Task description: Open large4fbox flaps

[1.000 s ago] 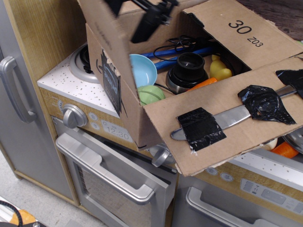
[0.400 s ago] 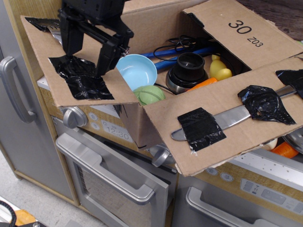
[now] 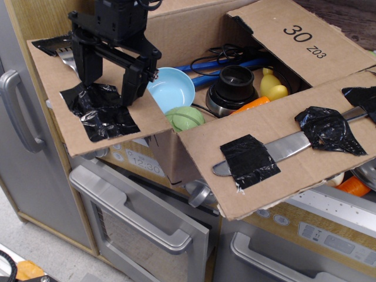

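The large brown cardboard box (image 3: pixel 170 155) sits on a toy stove top, open at the top. Its left flap (image 3: pixel 50 103) lies folded outward and down, showing black tape (image 3: pixel 103 111) on its inner face. The front flap (image 3: pixel 276 170) hangs outward with a silver knife (image 3: pixel 294 143) taped on. The flap (image 3: pixel 305 44) printed "30 Z03" is at the back right. My black gripper (image 3: pixel 110 82) stands over the left flap with its fingers (image 3: pixel 132 82) spread, open and holding nothing, tips at the flap's surface.
Inside the box are a blue bowl (image 3: pixel 173 88), a green bowl (image 3: pixel 187 117), a black-and-silver pot (image 3: pixel 232 88), a yellow toy (image 3: pixel 273 85) and cables. Below are the oven door handle (image 3: pixel 135 220) and clock panel. A grey fridge handle (image 3: pixel 14 111) is at the left.
The left flap swung from upright to folded outward and down, and has dropped a little lower since. My gripper moved from above the box's back to over that flap.
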`<state>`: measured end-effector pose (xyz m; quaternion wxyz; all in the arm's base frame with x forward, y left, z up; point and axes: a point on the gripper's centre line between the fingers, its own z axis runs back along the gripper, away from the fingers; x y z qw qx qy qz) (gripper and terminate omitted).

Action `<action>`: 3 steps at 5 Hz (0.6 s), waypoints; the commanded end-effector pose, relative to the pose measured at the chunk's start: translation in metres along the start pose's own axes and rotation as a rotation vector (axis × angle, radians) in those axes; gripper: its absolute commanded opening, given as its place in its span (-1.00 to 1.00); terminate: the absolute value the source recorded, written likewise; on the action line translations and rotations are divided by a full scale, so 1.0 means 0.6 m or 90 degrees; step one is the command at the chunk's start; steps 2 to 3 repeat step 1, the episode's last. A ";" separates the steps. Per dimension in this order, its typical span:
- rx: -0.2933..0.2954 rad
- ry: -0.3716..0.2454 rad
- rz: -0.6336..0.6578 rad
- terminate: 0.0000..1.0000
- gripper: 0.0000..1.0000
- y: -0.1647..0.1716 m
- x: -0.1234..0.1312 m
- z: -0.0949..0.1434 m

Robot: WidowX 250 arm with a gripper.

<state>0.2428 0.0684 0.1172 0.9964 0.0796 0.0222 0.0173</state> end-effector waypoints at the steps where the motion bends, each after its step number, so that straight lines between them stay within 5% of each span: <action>1: -0.004 -0.022 -0.008 1.00 1.00 -0.010 0.003 0.012; 3: -0.004 -0.022 -0.008 1.00 1.00 -0.010 0.003 0.012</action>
